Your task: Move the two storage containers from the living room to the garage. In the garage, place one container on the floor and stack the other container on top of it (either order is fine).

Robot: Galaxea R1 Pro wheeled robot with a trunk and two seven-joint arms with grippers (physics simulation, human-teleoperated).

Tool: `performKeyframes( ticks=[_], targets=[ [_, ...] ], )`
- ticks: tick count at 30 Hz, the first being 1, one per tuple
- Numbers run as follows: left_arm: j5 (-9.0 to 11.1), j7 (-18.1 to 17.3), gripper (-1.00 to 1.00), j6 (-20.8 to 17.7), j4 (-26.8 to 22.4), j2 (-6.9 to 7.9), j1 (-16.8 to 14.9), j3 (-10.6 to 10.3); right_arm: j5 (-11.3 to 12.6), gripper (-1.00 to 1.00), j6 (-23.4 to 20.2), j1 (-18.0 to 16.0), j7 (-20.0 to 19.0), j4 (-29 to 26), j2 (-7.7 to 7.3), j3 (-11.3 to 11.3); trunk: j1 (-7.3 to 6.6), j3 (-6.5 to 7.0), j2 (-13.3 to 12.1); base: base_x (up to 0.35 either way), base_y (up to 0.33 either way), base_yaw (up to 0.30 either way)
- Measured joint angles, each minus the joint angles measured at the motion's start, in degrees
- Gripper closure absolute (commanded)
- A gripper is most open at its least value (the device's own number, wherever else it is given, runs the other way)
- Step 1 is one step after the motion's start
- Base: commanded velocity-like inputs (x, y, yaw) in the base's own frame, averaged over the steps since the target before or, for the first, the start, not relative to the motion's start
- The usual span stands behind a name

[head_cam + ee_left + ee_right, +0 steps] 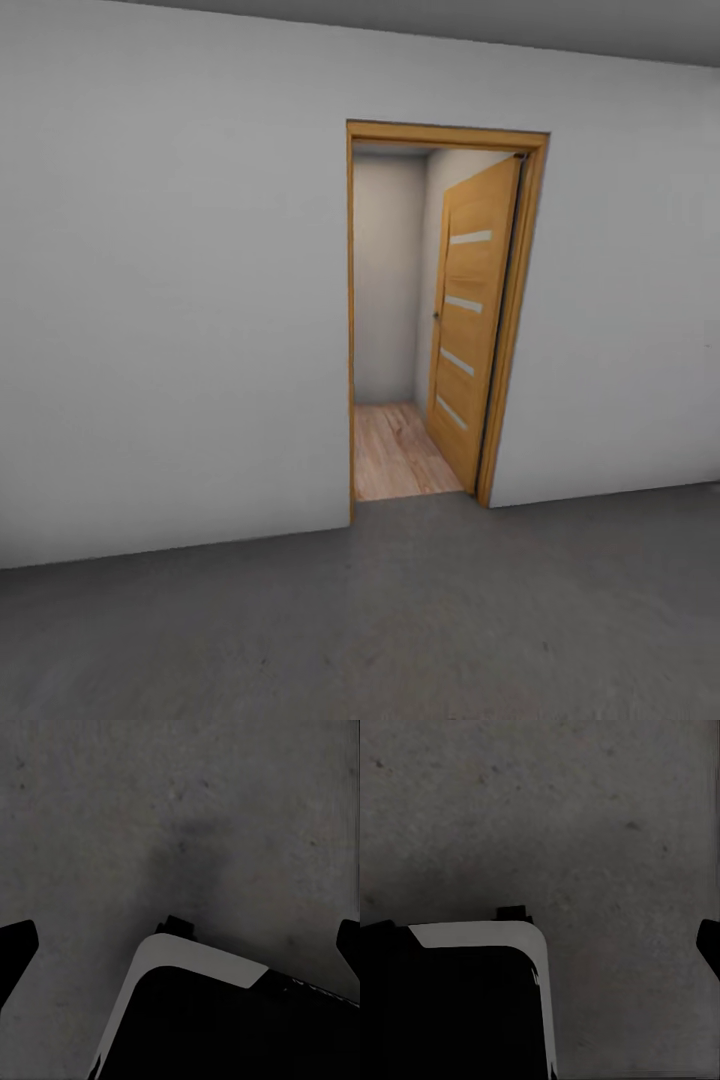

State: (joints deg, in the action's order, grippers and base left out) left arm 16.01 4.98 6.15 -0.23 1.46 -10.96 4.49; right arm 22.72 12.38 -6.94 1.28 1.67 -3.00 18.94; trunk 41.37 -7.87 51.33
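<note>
The robot faces an open door [470, 320] across the grey floor [400, 620]; both pincers [180, 945] [540, 945] gape empty.

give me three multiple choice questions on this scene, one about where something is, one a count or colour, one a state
1. Where does the wood plank floor lie?
A. beyond the doorway
B. under the robot
C. along the left wall

2. How many pale glass slits does the door have?
A. two
B. four
C. six

3. What state is the door in?
A. shut
B. off its hinges
C. open, swung into the far room

Answers: 1 A, the planks start past the frame while the dark grey floor lies on the near side. 2 B, four slits run down its face. 3 C, the leaf stands angled inward at the doorway's right side.
</note>
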Motion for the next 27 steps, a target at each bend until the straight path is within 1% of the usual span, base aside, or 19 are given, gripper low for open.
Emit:
performKeyframes(
  ticks=[27],
  targets=[
    [-0.2,0.0,-1.0,-0.1,0.0,-0.1,0.0,-0.1,0.0,-1.0,0.0,0.0,0.0,0.0,0.01,0.0,0.0,0.0,0.0,0.0,0.0,-0.3]
  ],
)
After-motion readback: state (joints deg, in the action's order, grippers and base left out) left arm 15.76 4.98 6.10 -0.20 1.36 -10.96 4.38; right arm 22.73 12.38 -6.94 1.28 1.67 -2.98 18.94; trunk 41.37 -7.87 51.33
